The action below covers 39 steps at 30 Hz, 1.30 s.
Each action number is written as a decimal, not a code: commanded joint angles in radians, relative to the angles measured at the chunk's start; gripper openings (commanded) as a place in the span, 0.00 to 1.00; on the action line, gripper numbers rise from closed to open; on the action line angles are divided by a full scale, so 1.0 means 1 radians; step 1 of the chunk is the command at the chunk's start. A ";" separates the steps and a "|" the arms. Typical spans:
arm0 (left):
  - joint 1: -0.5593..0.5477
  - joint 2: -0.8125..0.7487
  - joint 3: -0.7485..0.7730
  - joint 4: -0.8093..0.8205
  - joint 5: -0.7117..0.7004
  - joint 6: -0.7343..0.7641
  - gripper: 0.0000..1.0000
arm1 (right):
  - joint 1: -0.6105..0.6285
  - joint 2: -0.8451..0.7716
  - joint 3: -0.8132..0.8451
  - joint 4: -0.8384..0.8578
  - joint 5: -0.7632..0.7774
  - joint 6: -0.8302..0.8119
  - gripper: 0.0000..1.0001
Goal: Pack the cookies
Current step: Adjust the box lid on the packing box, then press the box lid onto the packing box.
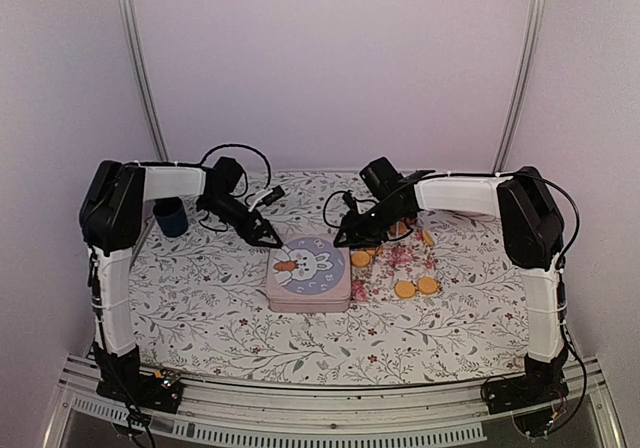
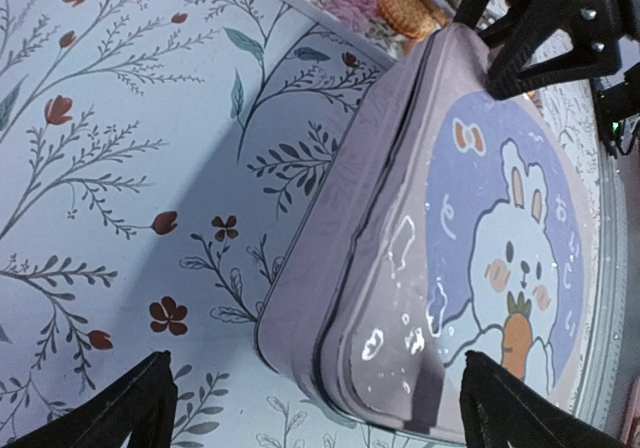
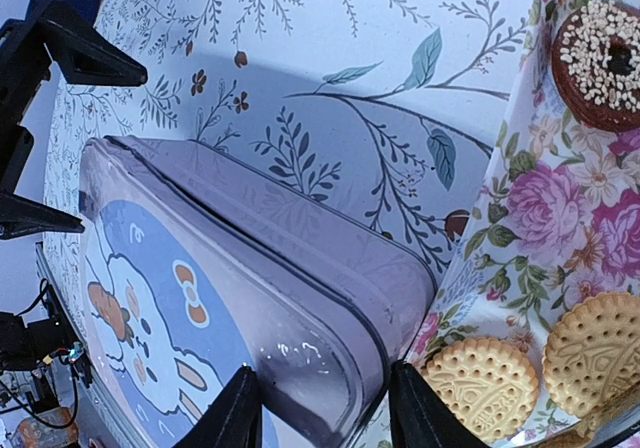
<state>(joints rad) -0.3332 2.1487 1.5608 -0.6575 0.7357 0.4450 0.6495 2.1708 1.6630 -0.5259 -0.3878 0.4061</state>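
A closed lilac tin (image 1: 308,278) with a bunny lid sits mid-table. Cookies lie on a rose-patterned tray (image 1: 400,263) to its right: orange-tan discs (image 1: 404,290) in the top view, two tan biscuits (image 3: 482,386) and a dark brown sprinkled one (image 3: 605,63) in the right wrist view. My left gripper (image 1: 270,236) is open, its fingers (image 2: 120,408) straddling the tin's far left corner (image 2: 450,238). My right gripper (image 1: 345,238) is partly open and closing, its fingers (image 3: 420,413) either side of the tin's far right corner (image 3: 220,268), right next to the tray (image 3: 560,198).
A dark blue cup (image 1: 170,216) stands at the back left by the left arm. The table carries a floral cloth (image 1: 200,308). Cables hang behind both wrists. Walls close in on both sides.
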 commanded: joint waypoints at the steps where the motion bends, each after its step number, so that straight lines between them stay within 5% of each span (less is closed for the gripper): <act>1: 0.003 0.011 0.028 -0.078 0.080 0.109 0.99 | -0.012 0.084 -0.014 -0.037 0.064 -0.014 0.43; 9: -0.010 0.070 0.062 -0.025 0.037 0.088 0.98 | -0.012 0.090 -0.017 -0.025 0.043 -0.009 0.38; 20: -0.010 0.157 0.122 -0.040 0.076 0.064 0.57 | -0.037 0.083 -0.033 0.022 -0.014 -0.003 0.34; 29: -0.009 0.177 0.155 -0.042 0.039 0.034 0.42 | -0.048 0.080 -0.035 0.053 -0.005 -0.007 0.41; 33: 0.010 0.166 0.215 -0.083 -0.001 0.010 0.54 | -0.048 0.019 -0.050 0.065 0.054 -0.017 0.51; 39: 0.058 0.060 0.284 -0.121 -0.148 -0.068 0.99 | -0.051 -0.124 -0.058 0.065 0.166 -0.048 0.73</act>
<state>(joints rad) -0.3206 2.2841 1.8034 -0.7418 0.7311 0.4286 0.6136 2.1513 1.6211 -0.4450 -0.3668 0.3901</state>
